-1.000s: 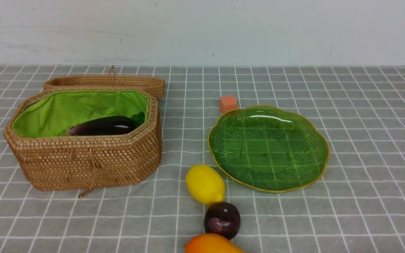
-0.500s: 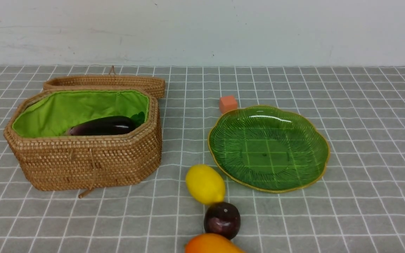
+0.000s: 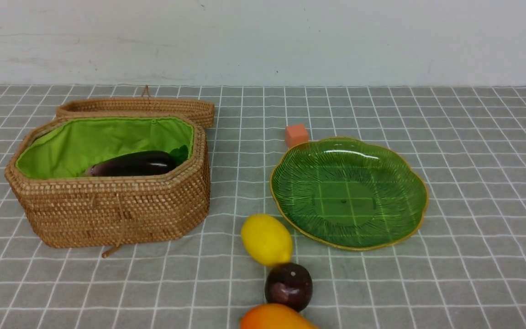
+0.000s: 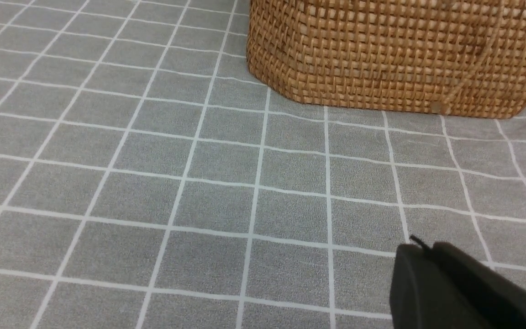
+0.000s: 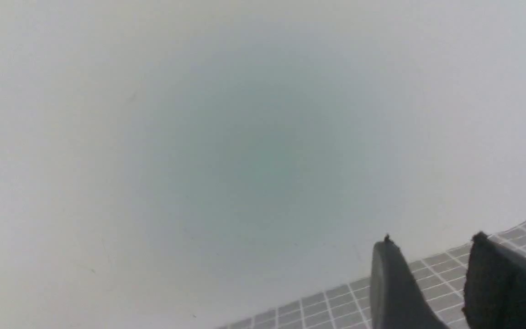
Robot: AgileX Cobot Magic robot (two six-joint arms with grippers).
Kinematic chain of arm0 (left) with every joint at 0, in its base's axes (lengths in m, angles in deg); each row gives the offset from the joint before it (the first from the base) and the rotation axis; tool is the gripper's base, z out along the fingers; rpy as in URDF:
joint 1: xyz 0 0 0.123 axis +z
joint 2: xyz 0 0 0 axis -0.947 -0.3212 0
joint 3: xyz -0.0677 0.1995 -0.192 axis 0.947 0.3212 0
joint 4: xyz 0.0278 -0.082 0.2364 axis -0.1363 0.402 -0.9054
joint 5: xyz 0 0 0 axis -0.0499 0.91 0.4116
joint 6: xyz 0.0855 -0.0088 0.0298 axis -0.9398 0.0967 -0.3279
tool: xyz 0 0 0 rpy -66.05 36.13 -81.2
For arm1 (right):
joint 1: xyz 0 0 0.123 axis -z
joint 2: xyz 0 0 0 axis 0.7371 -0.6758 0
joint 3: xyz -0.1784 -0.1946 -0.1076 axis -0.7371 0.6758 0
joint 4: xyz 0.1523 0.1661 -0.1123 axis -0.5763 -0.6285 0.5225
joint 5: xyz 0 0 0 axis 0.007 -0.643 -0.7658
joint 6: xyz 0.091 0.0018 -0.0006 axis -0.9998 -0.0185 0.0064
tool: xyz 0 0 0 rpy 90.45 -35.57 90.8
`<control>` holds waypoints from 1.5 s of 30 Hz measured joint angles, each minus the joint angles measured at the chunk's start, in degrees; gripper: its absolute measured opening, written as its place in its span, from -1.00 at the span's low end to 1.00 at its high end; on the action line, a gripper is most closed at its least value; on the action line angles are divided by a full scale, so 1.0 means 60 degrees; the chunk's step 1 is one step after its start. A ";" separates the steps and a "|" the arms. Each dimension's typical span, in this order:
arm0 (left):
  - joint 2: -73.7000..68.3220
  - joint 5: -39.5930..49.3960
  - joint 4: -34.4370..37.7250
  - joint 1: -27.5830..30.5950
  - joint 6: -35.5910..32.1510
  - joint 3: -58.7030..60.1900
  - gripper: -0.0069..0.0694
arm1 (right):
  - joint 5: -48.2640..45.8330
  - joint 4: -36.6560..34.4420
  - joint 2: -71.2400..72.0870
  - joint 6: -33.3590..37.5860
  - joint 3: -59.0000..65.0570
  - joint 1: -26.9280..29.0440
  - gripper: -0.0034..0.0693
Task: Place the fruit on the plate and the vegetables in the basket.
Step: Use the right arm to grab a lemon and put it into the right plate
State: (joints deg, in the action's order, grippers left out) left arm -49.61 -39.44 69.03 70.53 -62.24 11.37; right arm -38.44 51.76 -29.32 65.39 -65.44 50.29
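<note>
A: Pincers?
B: My left pincer (image 4: 417, 246) is closed and empty, low over the counter (image 4: 199, 192) by the basket (image 4: 395, 55). My right pincer (image 5: 432, 249) is part-open, empty, facing the wall.
A: Items?
B: Eggplant (image 3: 133, 164) in basket. Lemon (image 3: 266, 239), plum (image 3: 288, 286) and mango (image 3: 274, 318) packed together beside the bare plate (image 3: 349, 192).
A: Risk?
B: Grabbing one fruit could knock its neighbours rolling. Only the front view shows fruit; only wrist views show pincers.

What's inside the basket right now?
Inside the basket, a purple eggplant lies within the green lining, with dark green leaves at its right end. The near wall hides the floor, so whatever the leaves belong to cannot be seen.
</note>
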 joint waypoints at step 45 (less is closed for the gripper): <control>0.0000 0.0000 -0.0009 0.0000 0.0000 0.0000 -0.66 | -1.2698 -0.0036 -1.9934 0.3546 -1.7712 -0.6676 0.76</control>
State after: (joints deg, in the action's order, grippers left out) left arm -49.61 -39.44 68.98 70.53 -62.24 11.37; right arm -114.63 51.54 -148.93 86.67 -171.71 10.23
